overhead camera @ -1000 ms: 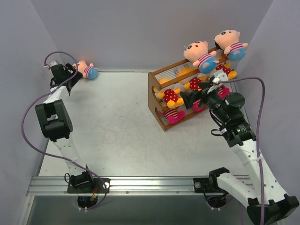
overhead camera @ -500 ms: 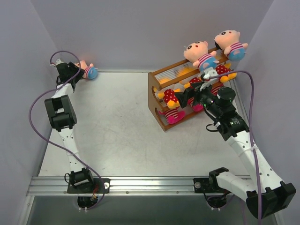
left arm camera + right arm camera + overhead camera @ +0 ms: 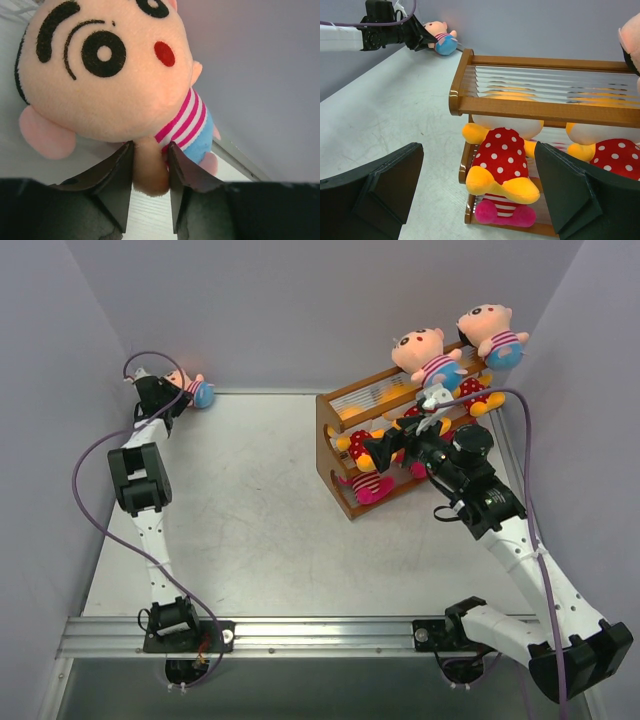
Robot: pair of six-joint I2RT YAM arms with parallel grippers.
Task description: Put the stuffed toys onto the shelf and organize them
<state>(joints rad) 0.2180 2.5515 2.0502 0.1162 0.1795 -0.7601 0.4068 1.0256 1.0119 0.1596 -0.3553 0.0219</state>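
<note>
A peach-faced boy stuffed toy [image 3: 192,390] lies in the table's far left corner against the back wall. My left gripper [image 3: 168,392] is shut on its arm: in the left wrist view both fingers [image 3: 120,175] press the peach arm [image 3: 149,172] below the big head [image 3: 105,70]. The shelf [image 3: 335,430] stands at the right with two boy toys [image 3: 425,358] on its top. My right gripper [image 3: 479,150] hovers open before the shelf's left end, facing a yellow polka-dot bear [image 3: 502,157] above a magenta-limbed striped toy [image 3: 502,212].
A second yellow bear [image 3: 615,150] sits further right on the middle tier. The top tier's pale rods [image 3: 545,82] are bare at the left end. Grey walls close in the table at the back and both sides. A metal rail [image 3: 300,635] runs along the near edge.
My left gripper has reached further into the corner and its jaws have come together on the boy toy's arm. My right gripper has moved left along the shelf front, staying open.
</note>
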